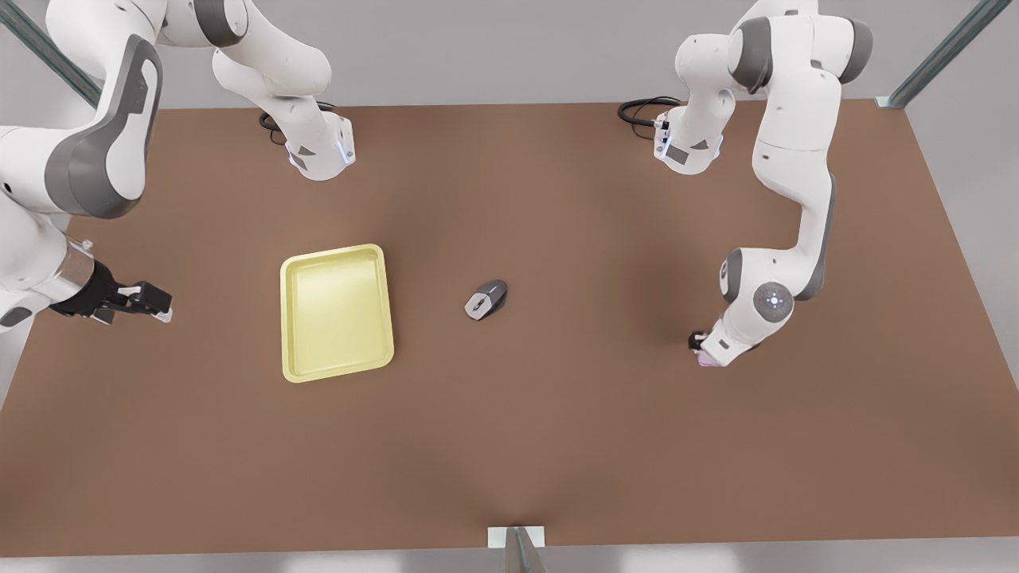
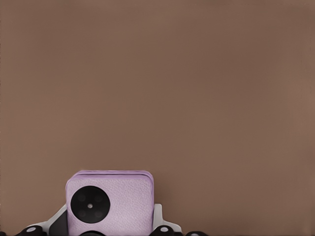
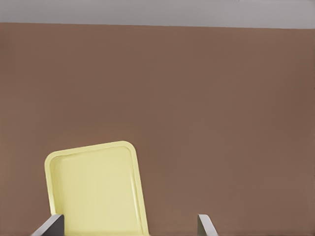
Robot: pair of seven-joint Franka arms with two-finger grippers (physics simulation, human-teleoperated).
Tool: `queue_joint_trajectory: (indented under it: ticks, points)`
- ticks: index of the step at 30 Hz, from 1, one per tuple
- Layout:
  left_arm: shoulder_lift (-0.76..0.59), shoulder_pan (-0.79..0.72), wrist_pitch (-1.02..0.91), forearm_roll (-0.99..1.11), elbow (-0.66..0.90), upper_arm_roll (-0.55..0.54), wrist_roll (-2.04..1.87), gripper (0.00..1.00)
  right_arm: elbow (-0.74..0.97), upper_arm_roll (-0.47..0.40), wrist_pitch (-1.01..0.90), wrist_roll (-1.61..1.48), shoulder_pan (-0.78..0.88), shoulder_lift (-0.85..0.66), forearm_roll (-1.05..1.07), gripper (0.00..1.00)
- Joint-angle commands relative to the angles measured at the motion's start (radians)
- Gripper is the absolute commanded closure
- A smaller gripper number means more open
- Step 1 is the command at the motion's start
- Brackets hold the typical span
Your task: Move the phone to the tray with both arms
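- Since the left wrist view has the phone [image 2: 109, 202] sitting right between the pale fingers [image 2: 55, 220] of its own tool, the left end effector [image 1: 705, 348] is the one at the front view's right, low over the bench [image 1: 557, 446], and it looks clamped on the phone's sides.
- From the front view, only a sliver of pink phone [image 1: 708, 360] peeks out beneath that wrist, so I cannot tell whether it rests on the bench or is just lifted off it.
- By my judgement the step in hand is the pick-up on the phone's side of the bench; the carry and the hand-over are not yet done.
- Next, as I judge it, the left arm must lift the phone clear and bring it toward the middle, passing the computer mouse [image 1: 486, 299], which lies between the phone and the tray [image 1: 337, 312].
- Over at the front view's left, the right end effector [image 1: 155, 304] waits above the bench with its fingers [image 3: 49, 227] apart and nothing between them, pointed toward the tray [image 3: 96, 187].
- Well apart from the phone, the tray lies near the right end effector, so that arm is better placed to finish the delivery.
- One risk I see: the grip is on a thin flat body, so a tilt during transfer could let it slip.
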Motion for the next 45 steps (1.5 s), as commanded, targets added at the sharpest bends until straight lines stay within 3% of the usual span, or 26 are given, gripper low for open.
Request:
queue_joint_trajectory:
  ticks: [1,4,7,16,25,28,29,30,34,36,38,41,45]
  points:
    - [-0.001,-0.03,-0.137,-0.003,0.047,-0.006,-0.046,0.21,0.0,0.0,0.0,-0.004,0.0,0.001,-0.001,0.0]
    - [-0.001,-0.108,-0.157,-0.004,0.08,-0.007,-0.141,0.21,0.0,0.0,0.0,-0.004,0.0,0.001,0.001,0.0]
    - [0.043,-0.238,-0.232,-0.006,0.213,-0.009,-0.328,0.21,0.0,0.0,0.0,-0.004,0.0,0.001,-0.001,0.0]
    - [0.471,-0.528,-0.292,-0.026,0.888,-0.131,-0.83,0.21,0.0,0.0,0.0,-0.004,0.0,0.001,-0.001,0.0]
    - [0.64,-0.544,-0.257,-0.018,1.118,-0.13,-0.827,0.21,0.0,0.0,-0.001,-0.006,0.002,0.001,-0.001,0.0]
    - [0.661,-0.547,-0.235,-0.017,1.12,-0.127,-0.827,0.21,0.0,0.0,0.0,-0.006,0.002,0.001,-0.002,0.0]
    - [0.661,-0.547,-0.223,-0.017,1.118,-0.127,-0.827,0.02,0.0,0.0,0.0,-0.006,0.002,0.001,-0.002,0.0]
    - [0.661,-0.547,-0.223,-0.017,1.118,-0.127,-0.828,0.0,0.0,0.0,0.0,-0.006,0.002,0.001,-0.002,0.0]
    - [0.657,-0.545,-0.228,-0.017,1.118,-0.127,-0.827,0.0,0.0,0.001,0.0,-0.004,0.003,0.001,0.001,0.0]
    - [0.612,-0.533,-0.391,-0.017,1.112,-0.122,-0.802,0.0,0.002,0.0,-0.011,-0.001,-0.001,-0.008,0.002,0.0]
    - [0.471,-0.41,-0.738,-0.041,1.101,-0.118,-0.549,0.0,0.003,0.008,-0.012,0.0,0.008,-0.012,0.011,0.0]
    - [0.232,-0.137,-0.984,-0.04,0.989,-0.108,-0.233,0.0,0.005,0.006,-0.012,0.002,0.008,-0.022,0.033,0.0]
    - [0.075,-0.071,-1.113,-0.032,0.995,0.016,-0.066,0.0,0.003,0.008,-0.018,0.0,0.009,-0.026,0.042,0.0]
